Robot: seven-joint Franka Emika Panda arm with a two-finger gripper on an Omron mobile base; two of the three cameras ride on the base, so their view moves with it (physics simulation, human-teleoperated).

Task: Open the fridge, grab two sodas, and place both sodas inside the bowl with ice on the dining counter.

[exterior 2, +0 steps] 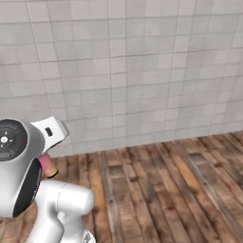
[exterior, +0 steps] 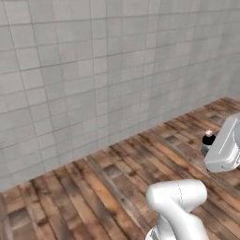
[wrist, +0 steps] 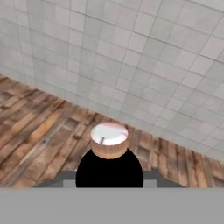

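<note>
My gripper [wrist: 109,178] is shut on a soda [wrist: 109,144], a slim bottle with a pale cap, a black neck and a pink-to-orange body that hangs down towards the floor. The soda's pale cap [exterior: 208,139] and black neck poke out beside the white hand at the right edge of the left base view, where the gripper [exterior: 206,146] holds it above the floor. Its pink-orange body [exterior 2: 48,166] hangs below the hand in the right base view, at the gripper [exterior 2: 43,157]. The fridge, the bowl and the dining counter are out of view.
A pale grey tiled wall [exterior: 93,70] stands ahead. Brown wooden plank floor [exterior: 108,187] runs from its foot towards the base. The wall meets the floor along a line [exterior 2: 156,142] across the right base view.
</note>
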